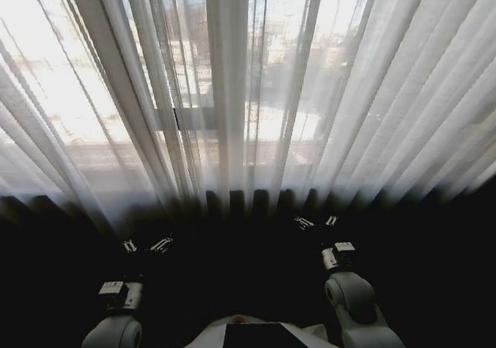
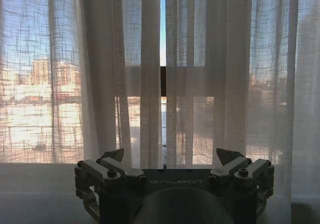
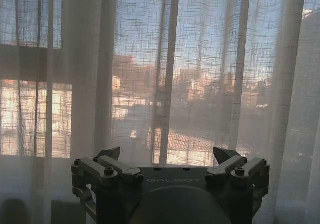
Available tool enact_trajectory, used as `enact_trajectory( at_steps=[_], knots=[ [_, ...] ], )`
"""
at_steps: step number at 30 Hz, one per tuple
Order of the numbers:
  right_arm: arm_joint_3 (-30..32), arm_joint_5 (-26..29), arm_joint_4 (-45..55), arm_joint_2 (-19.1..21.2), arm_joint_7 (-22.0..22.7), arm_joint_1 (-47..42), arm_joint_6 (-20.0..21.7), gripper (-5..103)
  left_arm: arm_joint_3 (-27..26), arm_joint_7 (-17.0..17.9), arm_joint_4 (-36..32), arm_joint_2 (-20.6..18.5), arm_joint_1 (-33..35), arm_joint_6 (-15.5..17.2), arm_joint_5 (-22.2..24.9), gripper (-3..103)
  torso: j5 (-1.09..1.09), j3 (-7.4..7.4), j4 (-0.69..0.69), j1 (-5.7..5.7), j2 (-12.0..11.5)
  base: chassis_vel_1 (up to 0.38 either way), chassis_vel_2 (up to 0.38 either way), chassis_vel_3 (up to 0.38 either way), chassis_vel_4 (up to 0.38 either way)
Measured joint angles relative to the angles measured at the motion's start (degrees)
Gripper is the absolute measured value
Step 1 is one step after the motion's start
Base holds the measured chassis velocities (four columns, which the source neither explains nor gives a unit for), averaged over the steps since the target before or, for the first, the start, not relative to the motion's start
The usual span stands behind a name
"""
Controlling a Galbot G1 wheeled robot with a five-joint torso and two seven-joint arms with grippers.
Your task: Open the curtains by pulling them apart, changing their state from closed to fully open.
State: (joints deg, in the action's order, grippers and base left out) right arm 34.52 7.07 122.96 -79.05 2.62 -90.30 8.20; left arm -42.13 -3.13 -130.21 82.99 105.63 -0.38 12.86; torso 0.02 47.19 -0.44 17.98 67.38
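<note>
The curtains (image 1: pixel 232 92) hang drawn across the window ahead, sheer white pleated panels reaching down to the dark floor. In the left wrist view the curtains (image 2: pixel 200 74) meet at a thin slit of bare sky between the two panels. My left gripper (image 1: pixel 146 245) is low at the left, short of the fabric, open and holding nothing (image 2: pixel 170 156). My right gripper (image 1: pixel 316 222) is low at the right, also open and apart from the curtain (image 3: pixel 165 69), with nothing between its fingers (image 3: pixel 167 154).
A window frame bar (image 1: pixel 194 119) crosses behind the fabric, with buildings outside. The floor (image 1: pixel 434 270) below the curtain hem is dark. My torso (image 1: pixel 260 334) is at the bottom middle.
</note>
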Motion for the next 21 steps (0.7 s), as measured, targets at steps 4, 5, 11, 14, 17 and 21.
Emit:
enact_trajectory(
  at_steps=[4,5,11,14,17,21],
  knots=[
    [0.0,0.0,0.1,0.0,0.0,-0.1,0.0,100,-0.1,-0.7,0.0,0.1,0.0,-0.5,0.0,100,-0.02,0.0,0.0,0.01,0.0,-0.191,0.227,0.182,-0.248],
    [0.0,0.0,0.1,0.0,0.0,-0.1,0.0,100,-0.1,-0.7,0.0,0.1,0.1,-0.6,0.0,100,-0.01,-0.01,0.0,0.0,0.0,-0.192,0.206,0.198,-0.237],
    [0.0,0.0,0.2,0.0,0.0,-0.3,-0.1,100,-0.2,-0.7,0.2,0.2,0.2,-1.0,0.0,100,0.0,0.0,0.01,-0.01,0.0,-0.202,0.191,0.211,-0.176],
    [0.0,0.0,0.2,0.0,0.1,-0.3,-0.1,100,-0.2,-0.8,0.2,0.2,0.2,-1.0,0.0,100,0.01,0.0,0.0,0.0,0.0,-0.264,0.217,0.241,-0.266],
    [0.0,0.1,0.2,0.0,0.1,-0.3,-0.2,100,-0.2,-0.8,0.2,0.3,0.3,-1.0,0.0,100,0.0,0.0,0.0,0.01,0.0,-0.246,0.229,0.26,-0.225],
    [0.0,0.1,0.2,0.0,0.1,-0.4,-0.3,100,-0.2,-0.8,0.1,0.4,0.3,-1.0,0.0,100,0.0,0.0,0.01,0.01,0.0,-0.223,0.25,0.25,-0.225]
  ],
)
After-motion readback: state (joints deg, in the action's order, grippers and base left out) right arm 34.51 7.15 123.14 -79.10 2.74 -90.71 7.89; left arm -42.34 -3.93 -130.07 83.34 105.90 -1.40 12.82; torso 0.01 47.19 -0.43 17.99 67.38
